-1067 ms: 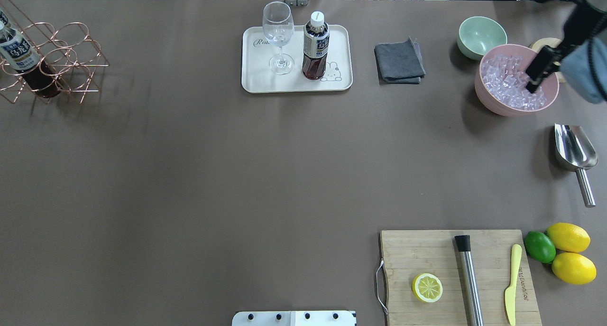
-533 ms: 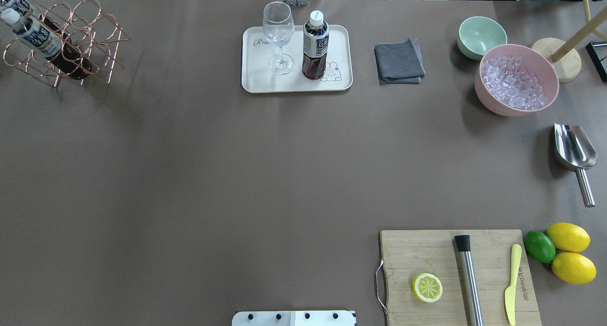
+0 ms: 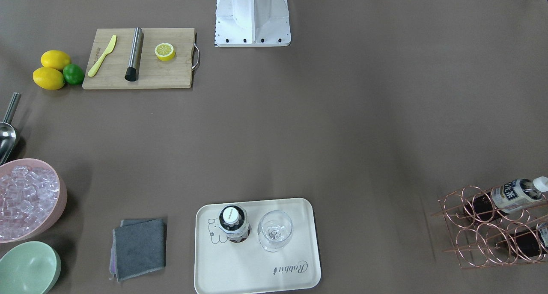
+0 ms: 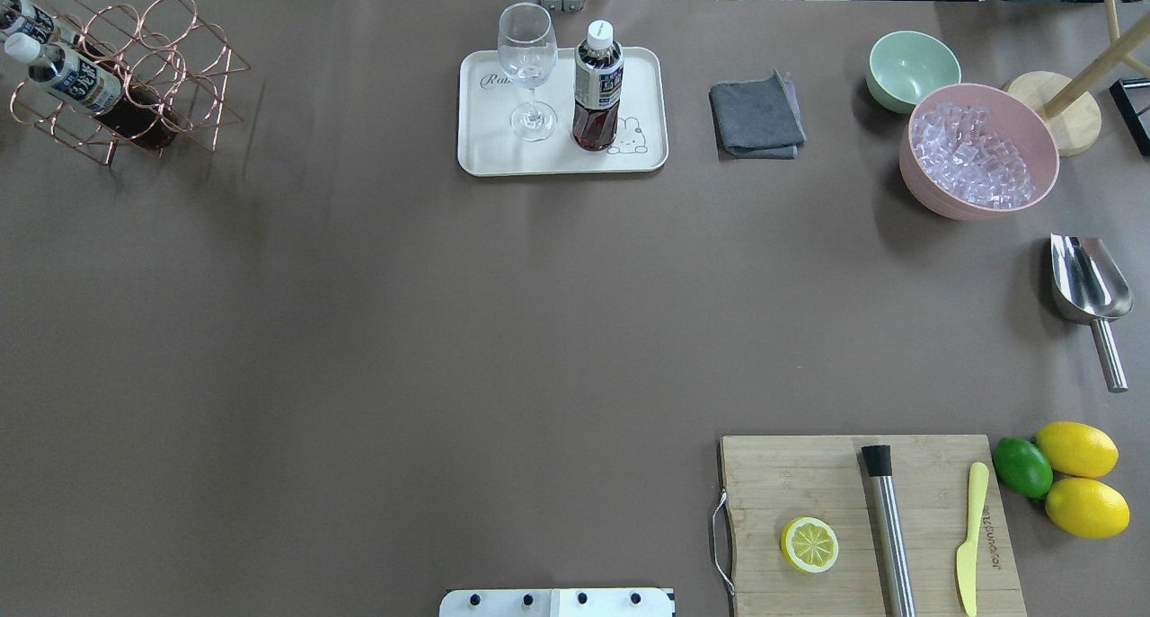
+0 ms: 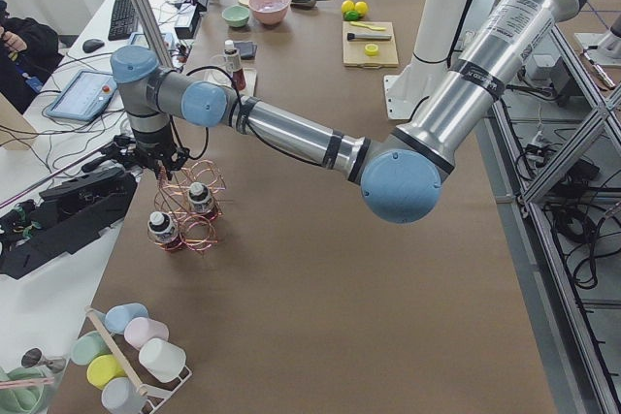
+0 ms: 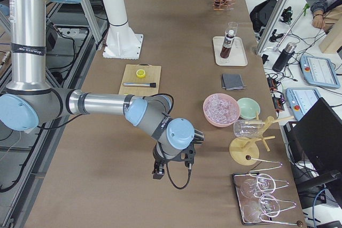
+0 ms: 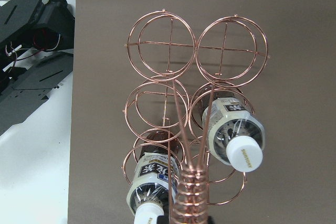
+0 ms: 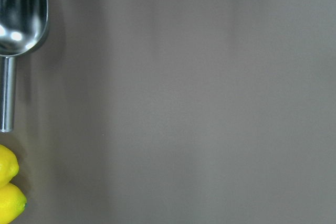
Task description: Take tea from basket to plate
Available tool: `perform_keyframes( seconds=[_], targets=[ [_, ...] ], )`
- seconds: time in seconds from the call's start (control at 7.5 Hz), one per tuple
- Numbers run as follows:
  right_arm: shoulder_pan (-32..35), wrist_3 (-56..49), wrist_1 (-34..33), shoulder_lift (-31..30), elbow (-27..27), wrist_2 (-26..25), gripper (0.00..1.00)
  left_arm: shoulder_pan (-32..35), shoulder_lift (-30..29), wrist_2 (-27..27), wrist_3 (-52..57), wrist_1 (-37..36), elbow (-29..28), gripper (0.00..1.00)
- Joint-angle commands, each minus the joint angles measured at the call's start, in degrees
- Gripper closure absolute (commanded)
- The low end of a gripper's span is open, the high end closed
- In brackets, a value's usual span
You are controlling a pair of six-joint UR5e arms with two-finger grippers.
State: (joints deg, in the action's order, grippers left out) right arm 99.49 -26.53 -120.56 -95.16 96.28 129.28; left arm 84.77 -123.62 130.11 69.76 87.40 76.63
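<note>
A long brown tabletop with two robot arms. The plate [image 4: 476, 150], a cream tray with a drawn rabbit, sits at the far middle edge from the robot. On it a tea bottle [image 4: 598, 87] stands upright with its cap on, just beside an empty wine glass [image 4: 528, 69] and not touching it.

Well apart from the plate, at the robot's left end of the tabletop, is the copper wire basket [image 4: 184, 60]. Two more tea bottles [image 7: 233, 135] sit in its rings, diagonally from each other and caps up, one in a middle ring and one in an end ring. The other four rings are empty.

The left gripper [image 5: 155, 154] hangs directly over the basket, at the top of its twisted-wire handle. The handle's coil fills the bottom edge of the wrist view. The jaws are pinching the handle, but I cannot tell whether the basket is resting on the tabletop or lifted.

The right gripper [image 6: 172, 166] hovers low at the robot's right end, well apart from the plate, near a steel scoop [image 8: 21, 14] and two lemons [image 8: 8, 182]. Its jaws are open.

With one bottle already on the plate, the transfer looks largely done, and the left arm seems occupied with the basket itself. If another bottle is wanted, the jaws would need to leave the handle, close around a bottle's neck, and draw it straight up out of its ring. It would then go on the bare part of the plate, clear of the glass.
</note>
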Motion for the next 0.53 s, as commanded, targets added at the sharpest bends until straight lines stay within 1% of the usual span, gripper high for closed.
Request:
perform_keyframes(
  seconds=[0.0,0.13,0.27,0.4],
  targets=[
    [0.7,0.2,0.5,-0.2,-1.1,-0.6,0.00,0.0,0.0,-0.1,-0.4,0.4,-0.1,1.00],
    [0.7,0.4,0.9,0.1,-1.7,-0.7,0.00,0.0,0.0,-0.1,-0.3,0.4,0.0,0.76],
    [0.6,4.9,1.0,1.1,-0.9,-2.0,0.00,0.0,0.2,0.0,-0.4,0.4,0.1,0.03],
    [-1.6,12.7,4.9,2.2,-0.9,-3.7,0.00,0.0,0.3,0.1,-0.9,0.4,0.1,0.02]
  ],
)
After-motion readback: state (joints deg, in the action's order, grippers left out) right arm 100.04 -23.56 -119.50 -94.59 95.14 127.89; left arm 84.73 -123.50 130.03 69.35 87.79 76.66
